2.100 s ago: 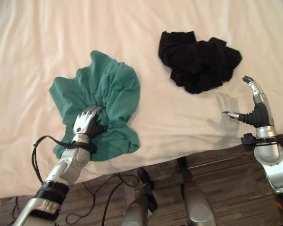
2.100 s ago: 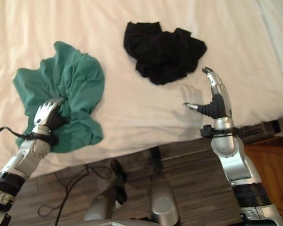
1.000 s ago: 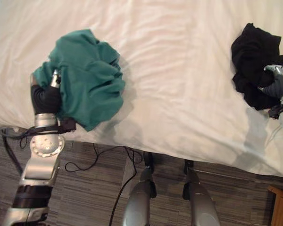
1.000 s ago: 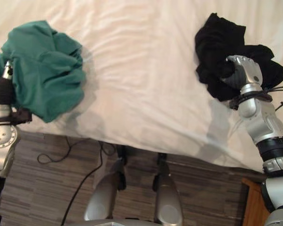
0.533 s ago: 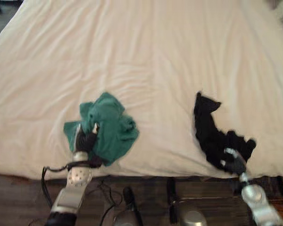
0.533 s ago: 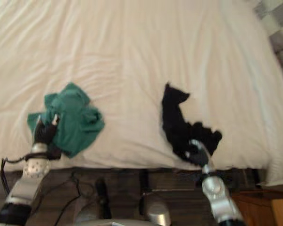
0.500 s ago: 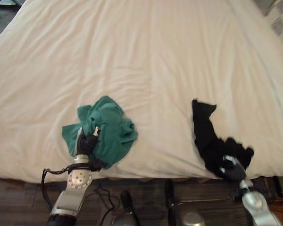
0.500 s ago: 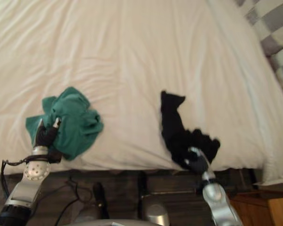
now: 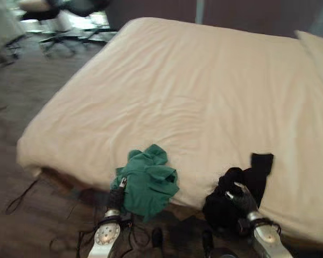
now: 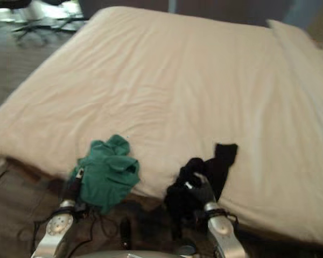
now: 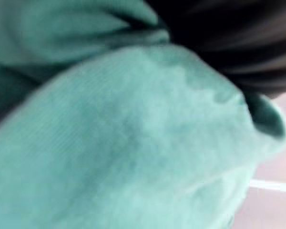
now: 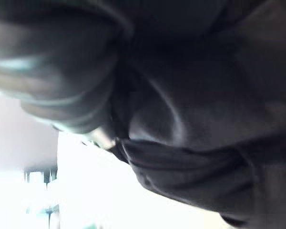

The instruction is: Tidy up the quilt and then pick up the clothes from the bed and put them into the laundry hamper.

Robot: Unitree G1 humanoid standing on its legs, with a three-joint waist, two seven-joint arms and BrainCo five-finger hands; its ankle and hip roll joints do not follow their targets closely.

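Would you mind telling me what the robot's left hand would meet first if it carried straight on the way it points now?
Probably the green garment bunched against the left hand, which already grips it. Past that lies the cream quilt, though depth is uncertain.

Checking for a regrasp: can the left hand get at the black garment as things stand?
Probably not: the left hand is shut on the green garment, and the black garment is already gripped by the right hand further along the bed's edge.

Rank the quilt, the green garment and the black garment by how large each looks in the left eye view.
1. Quilt, by far the largest.
2-3. Green garment and black garment: they look about alike, both bunched in the left hand and right hand, so no ranking.
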